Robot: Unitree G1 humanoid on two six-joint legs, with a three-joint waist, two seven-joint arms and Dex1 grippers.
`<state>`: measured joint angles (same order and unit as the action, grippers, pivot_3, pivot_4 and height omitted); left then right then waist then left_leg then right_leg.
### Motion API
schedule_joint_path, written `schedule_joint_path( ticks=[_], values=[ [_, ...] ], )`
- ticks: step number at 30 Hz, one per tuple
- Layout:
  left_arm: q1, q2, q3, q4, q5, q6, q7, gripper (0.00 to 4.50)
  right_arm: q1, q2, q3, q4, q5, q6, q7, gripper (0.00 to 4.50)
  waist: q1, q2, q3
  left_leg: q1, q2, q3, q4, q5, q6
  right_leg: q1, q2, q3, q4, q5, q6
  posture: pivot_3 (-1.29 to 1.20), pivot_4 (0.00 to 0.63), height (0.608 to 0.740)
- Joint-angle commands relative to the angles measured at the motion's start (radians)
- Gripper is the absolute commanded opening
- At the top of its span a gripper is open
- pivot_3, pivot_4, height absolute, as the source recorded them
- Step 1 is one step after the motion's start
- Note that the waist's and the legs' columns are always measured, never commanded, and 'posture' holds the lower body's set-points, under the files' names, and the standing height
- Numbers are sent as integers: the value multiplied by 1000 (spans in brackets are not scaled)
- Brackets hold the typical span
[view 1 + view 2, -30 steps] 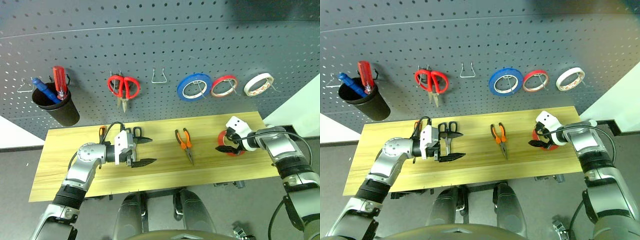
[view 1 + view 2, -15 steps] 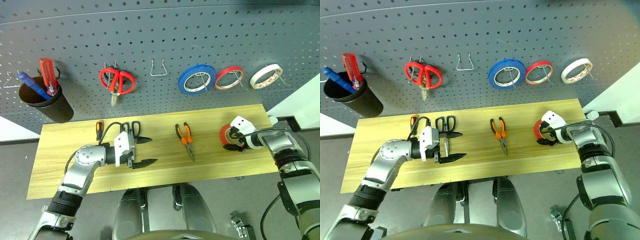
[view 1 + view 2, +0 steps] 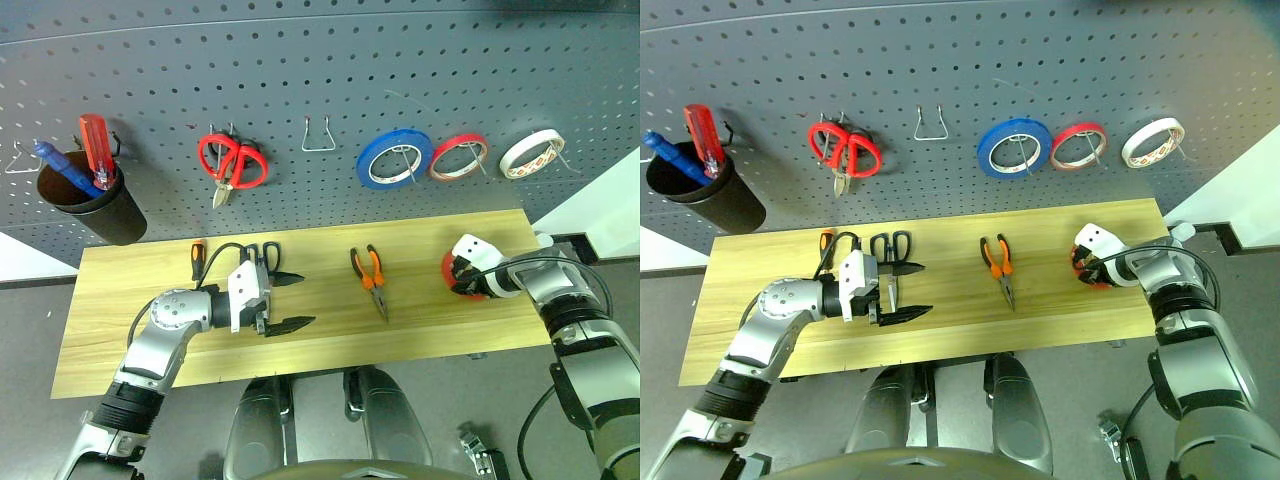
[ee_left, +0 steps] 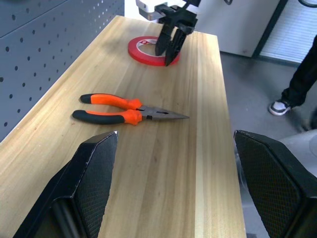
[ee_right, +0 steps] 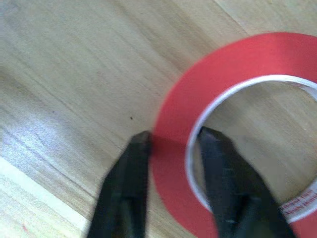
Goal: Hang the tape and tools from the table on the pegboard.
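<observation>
The red tape (image 5: 233,99) lies flat at the bench's (image 3: 420,330) three o'clock end, hole upward, right gripper (image 5: 173,144) closing on its wall; left gripper (image 3: 283,303) gapes wide. The lettering is unreadable.

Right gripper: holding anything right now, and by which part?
Not yet. The right gripper is closing on the red tape, one finger outside the ring wall and one inside, with the roll lying flat on the table. The left gripper is open, holding nothing.
</observation>
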<state>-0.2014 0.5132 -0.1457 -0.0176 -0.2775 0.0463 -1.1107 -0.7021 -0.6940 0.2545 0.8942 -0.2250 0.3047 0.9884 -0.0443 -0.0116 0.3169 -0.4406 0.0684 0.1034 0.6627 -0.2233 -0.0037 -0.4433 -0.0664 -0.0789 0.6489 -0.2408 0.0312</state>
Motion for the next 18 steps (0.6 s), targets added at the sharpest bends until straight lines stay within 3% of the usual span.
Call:
schedule_joint_path(
  ticks=[1,8,13,18],
  values=[
    [8,8,12,-31,-23,-4,-5,3957,67,22,32,-19,-10,33,34,690,0,0,0,0,0,0,0,0,0,0,0,0,0,0,0,-91,329,740],
    [-16,6,23,-5,-38,-8,-19,3957,131,-65,-48,-264,75,157,137,690,2,0,0,-1,0,0,-1,0,0,-1,0,-1,-1,2,3,-116,283,740],
    [-22,-2,57,-20,-100,-3,-45,3957,337,-175,-229,-724,274,341,230,690,4,2,-1,-5,-1,0,-1,0,0,-4,0,-1,-1,2,7,-166,242,740],
    [4,19,93,-89,-190,35,-87,3957,540,-196,-460,-1115,449,489,200,690,-5,2,-4,-5,-1,1,-1,0,0,-5,1,-1,-2,3,9,-211,216,740]
  ],
)
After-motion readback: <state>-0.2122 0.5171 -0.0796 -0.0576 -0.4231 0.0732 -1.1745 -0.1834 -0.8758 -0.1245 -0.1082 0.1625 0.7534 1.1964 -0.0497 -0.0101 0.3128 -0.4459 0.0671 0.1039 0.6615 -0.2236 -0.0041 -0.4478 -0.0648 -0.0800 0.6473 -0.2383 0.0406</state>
